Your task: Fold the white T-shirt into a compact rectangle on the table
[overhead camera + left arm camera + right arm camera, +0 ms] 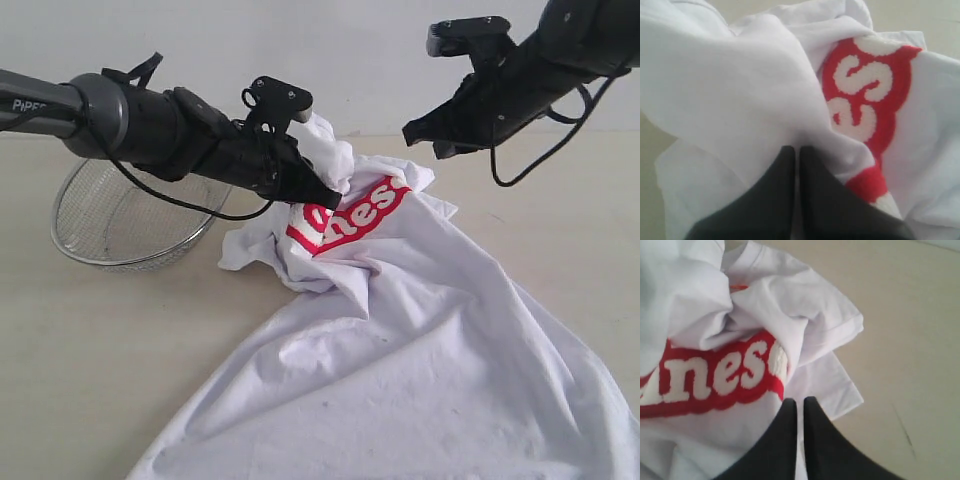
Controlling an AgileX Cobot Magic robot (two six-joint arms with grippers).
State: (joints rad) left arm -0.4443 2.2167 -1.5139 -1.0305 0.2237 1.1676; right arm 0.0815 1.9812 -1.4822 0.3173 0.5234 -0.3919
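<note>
The white T-shirt [420, 340] lies crumpled on the table [100, 350], its lower part spread toward the front. Its red band with white lettering [350, 215] is bunched near the middle. My left gripper [328, 198] is shut on a fold of the shirt beside the band, and cloth rises in a peak behind it. In the left wrist view the fingertips [796, 148] pinch white cloth [730, 85] next to the red band [875, 90]. My right gripper [412, 136] hangs shut in the air above the shirt's upper right. Its tips [800, 400] hold nothing over the shirt [790, 305].
A round silver wire-mesh basket [110, 225] stands at the left, under the left arm. Bare table [905, 340] shows to the right of the shirt, and more of it at the front left. A pale wall runs along the back.
</note>
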